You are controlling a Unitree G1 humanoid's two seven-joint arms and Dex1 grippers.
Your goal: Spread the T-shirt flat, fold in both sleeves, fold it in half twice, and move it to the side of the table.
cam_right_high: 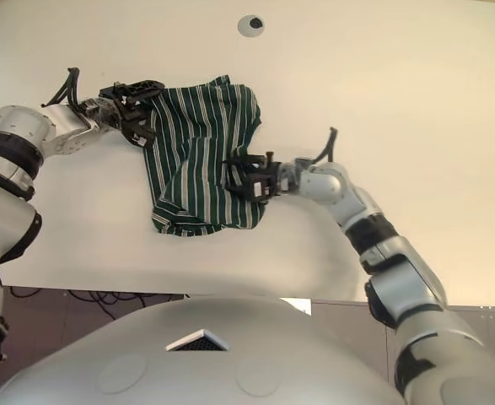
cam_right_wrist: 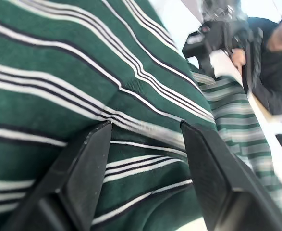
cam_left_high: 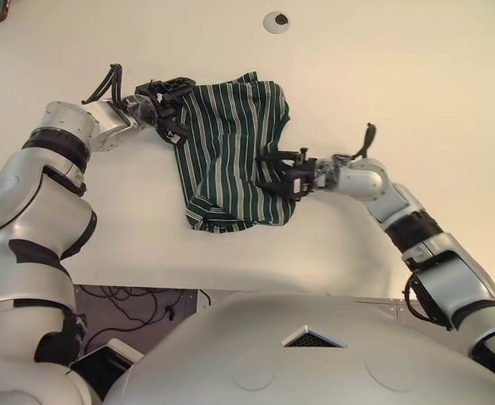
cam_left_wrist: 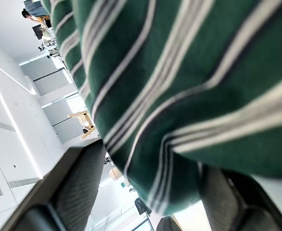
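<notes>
A green cotton T-shirt with white stripes (cam_left_high: 226, 143) lies bunched and half-doubled in the middle of a pale, smooth table (cam_left_high: 416, 76). The left gripper (cam_left_high: 180, 110) sits at its far left corner, fingers spread with a fold hanging between. The right gripper (cam_left_high: 270, 173) rests on the right edge, fingers also apart. Light and limp, the cloth will likely sag and drag, so hems and shoulder corners look the best holds. A small round disc (cam_left_high: 276, 22) lies beyond.

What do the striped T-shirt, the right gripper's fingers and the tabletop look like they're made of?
T-shirt: soft knit, likely cotton jersey, matte. It drapes and wrinkles, and a fine fabric texture shows up close.
Right gripper fingers: black, probably hard plastic, with a faintly textured matte face.
Table: smooth, even cream surface, maybe laminate. The look leaves it open.
</notes>
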